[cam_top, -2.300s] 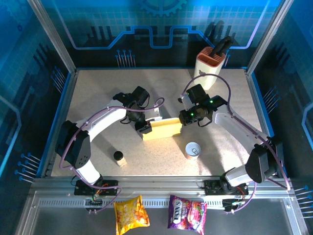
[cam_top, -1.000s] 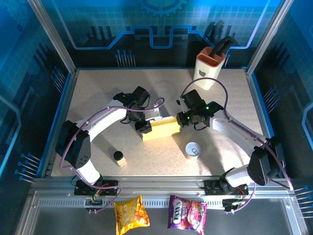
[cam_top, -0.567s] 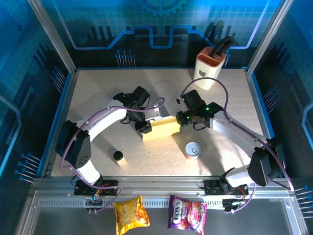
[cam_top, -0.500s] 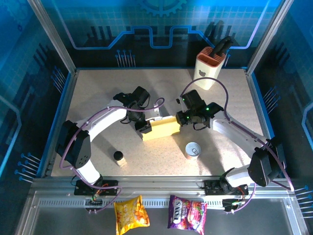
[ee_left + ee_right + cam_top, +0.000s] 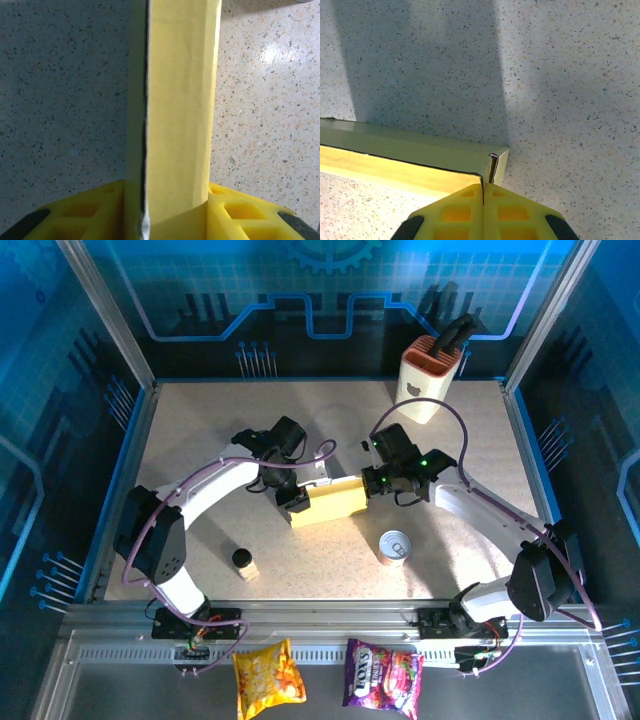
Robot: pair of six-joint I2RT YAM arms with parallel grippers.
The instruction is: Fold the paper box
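Note:
The paper box (image 5: 332,502) lies mid-table as a closed yellow slab, held at both ends. My left gripper (image 5: 293,502) is shut on its left end; in the left wrist view the box (image 5: 180,100) runs straight up from between my yellow fingers (image 5: 240,215), a dark seam along its left side. My right gripper (image 5: 372,483) is at the right end. In the right wrist view its jaws (image 5: 483,192) are pressed together on a thin cardboard edge at the box's corner (image 5: 420,150), where a narrow open slot shows.
A tin can (image 5: 395,546) stands just right of and nearer than the box. A small black-capped bottle (image 5: 243,562) sits at the front left. The cream knife block (image 5: 430,375) is at the back right. Two snack bags (image 5: 268,678) (image 5: 383,672) lie beyond the front rail.
My right gripper has shifted only slightly at the box's right end. The left gripper and the box have hardly moved in the last second.

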